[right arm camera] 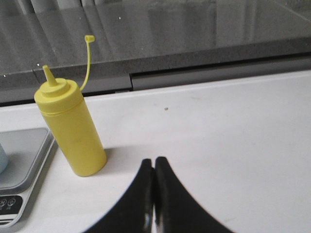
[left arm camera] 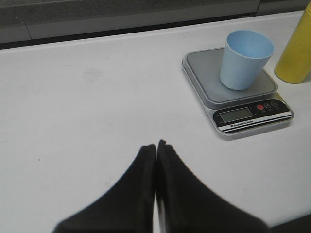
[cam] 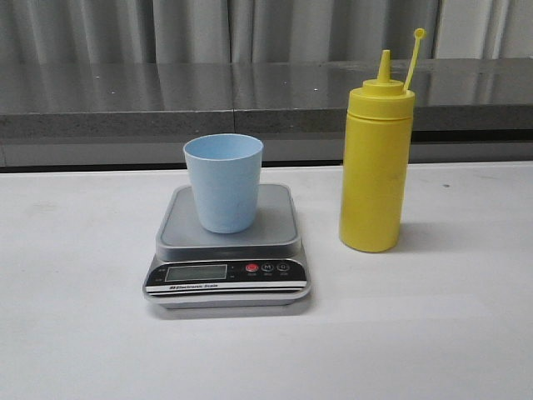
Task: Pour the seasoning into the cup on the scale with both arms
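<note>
Cup [cam: 223, 183] stands upright on scale [cam: 227, 254], centre of the front frame; seasoning bottle [cam: 376, 162] upright on tabletop [cam: 433, 333], right of centre, cap off nozzle; left gripper [left arm camera: 156, 145] and right gripper [right arm camera: 154, 162] jaws clenched, holding nothing.

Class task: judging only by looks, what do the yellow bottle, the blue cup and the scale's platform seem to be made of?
Yellow bottle: probably soft plastic; opaque, slight sheen, thin flexible cap tether.
Blue cup: probably plastic; uniform pale colour, matte, thin rim.
Scale platform: likely brushed steel; dull grey metallic look, though painted plastic cannot be excluded.
</note>
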